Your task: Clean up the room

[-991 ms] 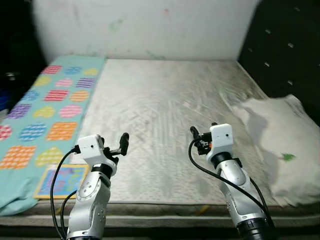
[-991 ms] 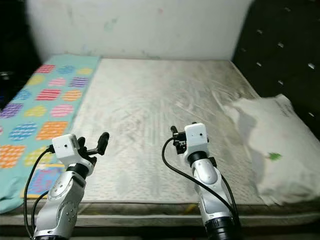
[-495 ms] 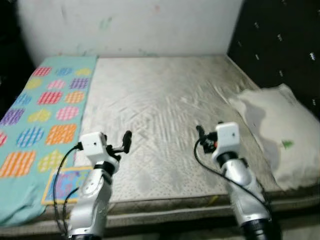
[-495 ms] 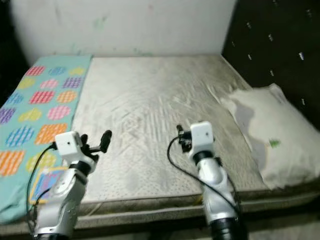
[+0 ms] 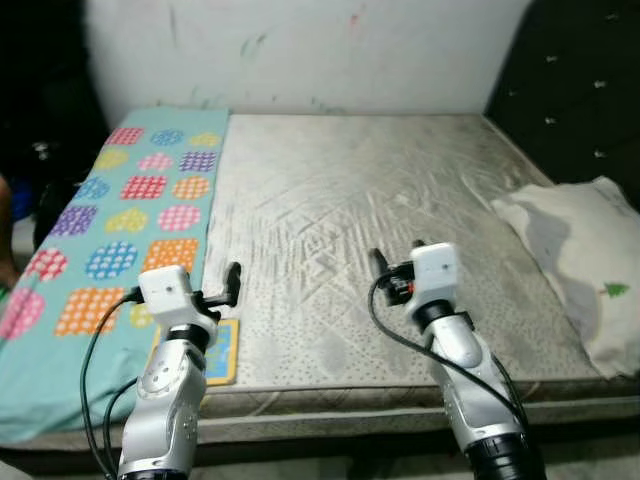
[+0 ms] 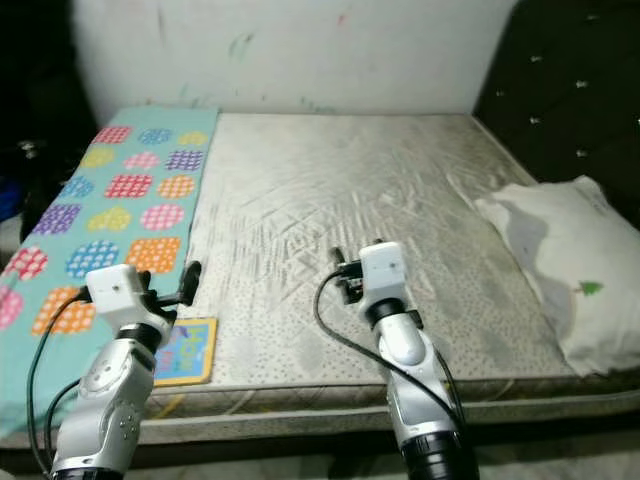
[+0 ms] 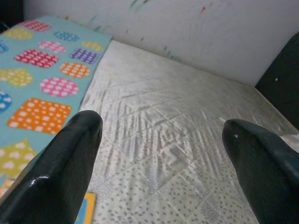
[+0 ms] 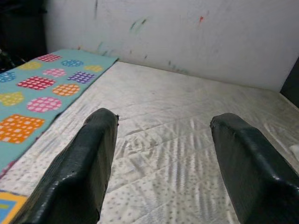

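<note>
Left gripper [image 7: 161, 154] fingers spread wide, holding nothing, above bare mattress [image 5: 380, 190]. Right gripper [image 8: 170, 158] likewise wide, empty.

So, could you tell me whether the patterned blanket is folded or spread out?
Spread out: the blanket lies flat along the mattress's left side.

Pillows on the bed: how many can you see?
1. A white pillow lies at the mattress's right edge by the dark headboard. None elsewhere.
</note>
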`<state>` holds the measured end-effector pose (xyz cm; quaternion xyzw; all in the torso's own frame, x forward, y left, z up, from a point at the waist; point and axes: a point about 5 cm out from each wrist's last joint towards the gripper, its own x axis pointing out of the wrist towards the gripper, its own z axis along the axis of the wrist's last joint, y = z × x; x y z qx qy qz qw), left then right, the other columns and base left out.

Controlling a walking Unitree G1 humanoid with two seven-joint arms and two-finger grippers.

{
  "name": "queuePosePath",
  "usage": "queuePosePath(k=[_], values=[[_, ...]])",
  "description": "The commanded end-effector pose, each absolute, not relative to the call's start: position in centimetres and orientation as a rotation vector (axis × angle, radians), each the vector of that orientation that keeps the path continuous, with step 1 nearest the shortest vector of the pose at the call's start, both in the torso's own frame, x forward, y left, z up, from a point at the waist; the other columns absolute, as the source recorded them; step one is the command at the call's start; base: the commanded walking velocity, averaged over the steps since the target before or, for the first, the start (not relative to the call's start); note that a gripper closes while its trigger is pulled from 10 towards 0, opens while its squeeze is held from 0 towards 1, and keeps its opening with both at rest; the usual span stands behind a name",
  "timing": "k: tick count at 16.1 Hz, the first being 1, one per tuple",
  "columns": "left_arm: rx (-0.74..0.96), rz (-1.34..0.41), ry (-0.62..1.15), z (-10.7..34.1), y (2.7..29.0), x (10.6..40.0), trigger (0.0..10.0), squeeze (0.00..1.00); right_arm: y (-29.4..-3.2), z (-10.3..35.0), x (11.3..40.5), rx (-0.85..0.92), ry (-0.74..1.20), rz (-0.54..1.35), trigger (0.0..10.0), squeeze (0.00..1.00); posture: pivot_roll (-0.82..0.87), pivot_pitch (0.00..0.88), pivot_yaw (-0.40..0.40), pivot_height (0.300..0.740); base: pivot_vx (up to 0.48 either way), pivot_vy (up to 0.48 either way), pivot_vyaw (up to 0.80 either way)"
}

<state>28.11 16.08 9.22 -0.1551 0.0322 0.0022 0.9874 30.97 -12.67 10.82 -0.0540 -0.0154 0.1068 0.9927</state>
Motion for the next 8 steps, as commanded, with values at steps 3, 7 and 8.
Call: queuePosePath(k=[3,7,8], values=[[-0.276,-0.008,0.023,10.0,15.6,28.2,10.0,0.0,-13.5,11.2,31.1,-0.118,-0.044,0.194,10.0,0.0,-0.15,0.0,0.005,0.74,0.0,0.0,0.0],[-0.209,-0.008,0.011,10.1,16.3,26.9,10.0,0.0,-13.6,11.0,30.9,-0.12,-0.044,0.194,10.0,0.0,-0.14,0.0,0.012,0.74,0.0,0.0,0.0],[-0.219,0.007,0.037,9.6,16.5,26.6,10.0,0.0,-13.7,11.0,30.8,-0.118,-0.044,0.193,10.0,0.0,-0.14,0.0,0.012,0.74,0.0,0.0,0.0]])
